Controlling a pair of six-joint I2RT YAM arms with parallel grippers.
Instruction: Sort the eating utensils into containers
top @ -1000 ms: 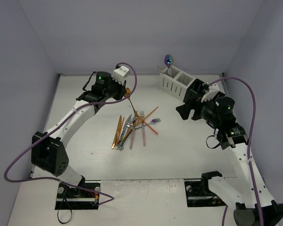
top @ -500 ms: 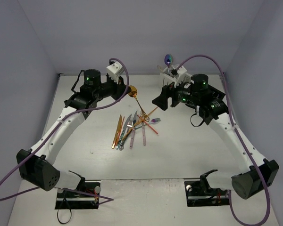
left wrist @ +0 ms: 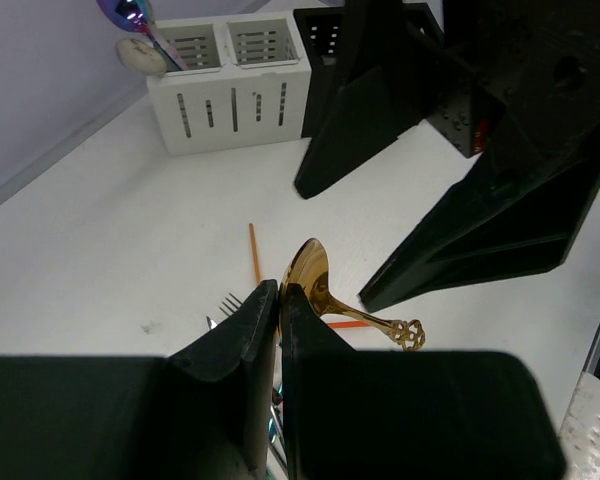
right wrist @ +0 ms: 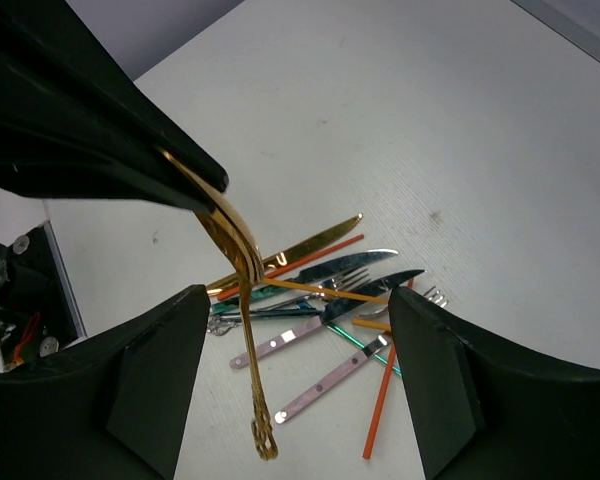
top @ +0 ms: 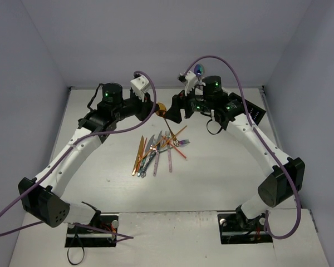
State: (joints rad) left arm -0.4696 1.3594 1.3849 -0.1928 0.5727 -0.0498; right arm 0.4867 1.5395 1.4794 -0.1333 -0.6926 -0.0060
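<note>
One gold spoon in left hand, one white caddy

The left arm and right arm both have white tubular shells between matte black joint housings, each carrying small green lamps. A purple cable loops along each. The left hand and right hand have black wedge-shaped fingers; a white camera block caps the left wrist, and black metal base plates sit beneath both
</note>
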